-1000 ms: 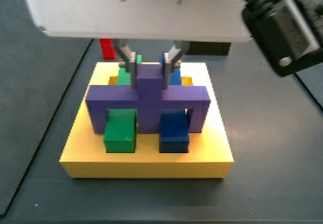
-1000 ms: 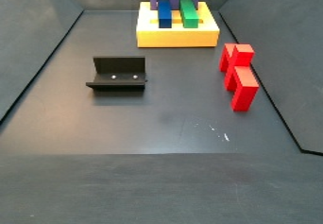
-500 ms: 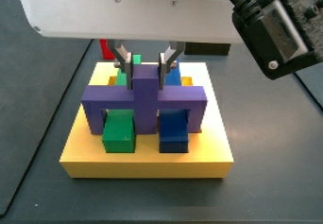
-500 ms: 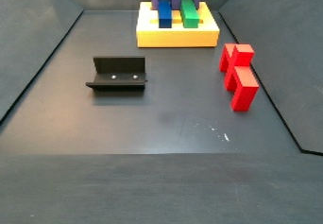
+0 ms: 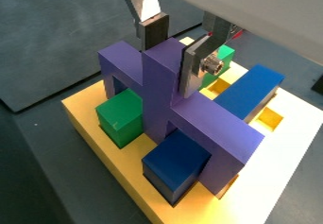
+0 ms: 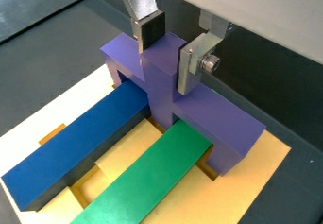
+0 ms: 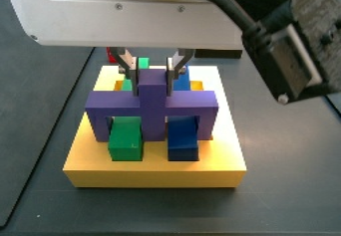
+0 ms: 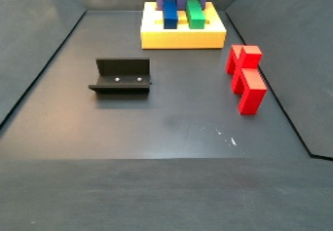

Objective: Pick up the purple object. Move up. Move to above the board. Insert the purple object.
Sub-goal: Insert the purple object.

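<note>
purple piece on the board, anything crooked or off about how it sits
Its feet are beside their slots, not down in them. The purple object stands upright and square on the board, its crossbar bridging the green bar and the blue bar. The claw sits over its central stub, a finger on either side. The pads are closed on it.

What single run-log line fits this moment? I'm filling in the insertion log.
phase: insert | gripper: closed, fingers astride stub | purple object: on top of board, not yet in its slots, straddling green bar and blue bar
</note>
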### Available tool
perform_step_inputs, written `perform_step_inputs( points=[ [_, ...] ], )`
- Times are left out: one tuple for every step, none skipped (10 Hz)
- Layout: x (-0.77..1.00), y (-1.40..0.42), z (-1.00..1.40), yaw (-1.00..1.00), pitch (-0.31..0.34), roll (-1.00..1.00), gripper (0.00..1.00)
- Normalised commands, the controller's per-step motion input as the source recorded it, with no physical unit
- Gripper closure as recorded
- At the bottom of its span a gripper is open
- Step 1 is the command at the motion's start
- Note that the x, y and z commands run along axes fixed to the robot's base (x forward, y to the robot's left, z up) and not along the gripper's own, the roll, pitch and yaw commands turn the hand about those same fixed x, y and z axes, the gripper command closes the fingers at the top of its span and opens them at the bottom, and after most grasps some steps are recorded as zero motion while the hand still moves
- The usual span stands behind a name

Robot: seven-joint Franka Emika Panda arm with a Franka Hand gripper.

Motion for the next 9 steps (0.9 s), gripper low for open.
perform_step_inputs(
  points=[
    [0.09, 0.00, -0.23, 0.00, 0.011, 0.11, 1.00],
    [0.00, 0.00, -0.29, 0.00, 0.000, 0.00, 1.00],
    [0.07, 0.00, -0.22, 0.00, 0.000, 0.01, 1.00],
    [0.01, -0.04, -0.22, 0.00, 0.000, 0.08, 1.00],
    [-0.03, 0.00, -0.32, 0.00, -0.021, 0.02, 1.00],
    [0.00, 0.00, -0.18, 0.00, 0.000, 0.12, 1.00],
    [0.00, -0.02, -0.17, 0.00, 0.040, 0.16, 1.00],
    [0.31, -0.11, -0.13, -0.10, 0.119, 0.27, 1.00],
    [0.28, -0.11, -0.12, -0.13, 0.167, 0.33, 1.00]
  ],
)
